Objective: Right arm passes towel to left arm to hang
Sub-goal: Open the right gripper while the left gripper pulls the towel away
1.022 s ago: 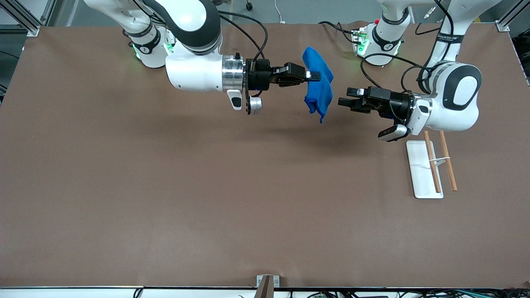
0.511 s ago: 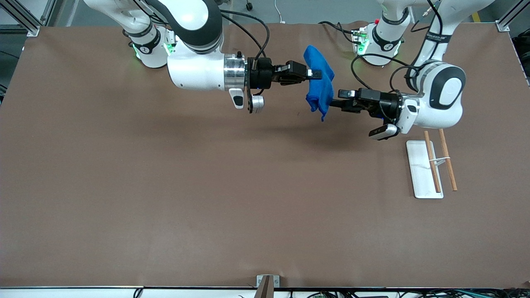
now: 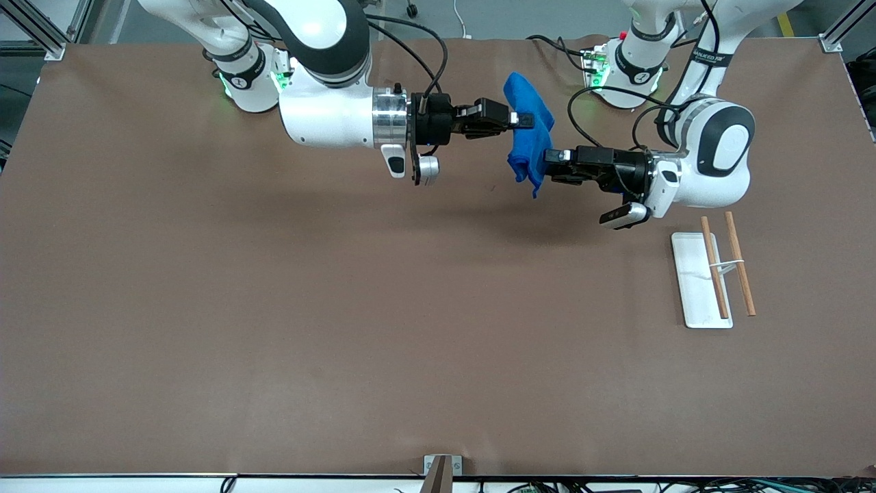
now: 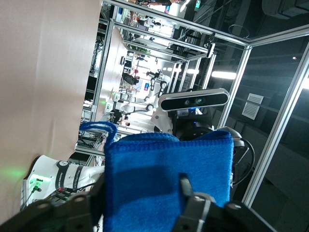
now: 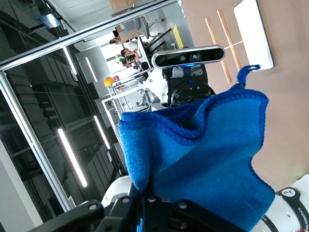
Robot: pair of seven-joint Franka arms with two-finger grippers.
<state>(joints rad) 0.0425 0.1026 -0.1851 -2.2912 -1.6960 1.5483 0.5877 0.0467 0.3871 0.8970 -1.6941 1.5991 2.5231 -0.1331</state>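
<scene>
The bright blue towel (image 3: 528, 140) hangs in the air over the table between the two arm bases. My right gripper (image 3: 525, 122) is shut on its upper part, and the cloth drapes down from the pinch. In the right wrist view the towel (image 5: 207, 164) rises from the closed gripper (image 5: 147, 189). My left gripper (image 3: 551, 166) is open, with its fingers on either side of the towel's lower part. In the left wrist view the towel (image 4: 164, 179) fills the gap of that gripper (image 4: 142, 195), with one finger (image 4: 186, 186) in front of the cloth.
A white rack base (image 3: 692, 294) with two wooden rods (image 3: 715, 270) lies on the table toward the left arm's end, nearer to the front camera than the left gripper. A metal bracket (image 3: 441, 469) sits at the table's front edge.
My left gripper has moved toward the towel, from apart from it to straddling its lower part. The right gripper and towel have shifted only slightly.
</scene>
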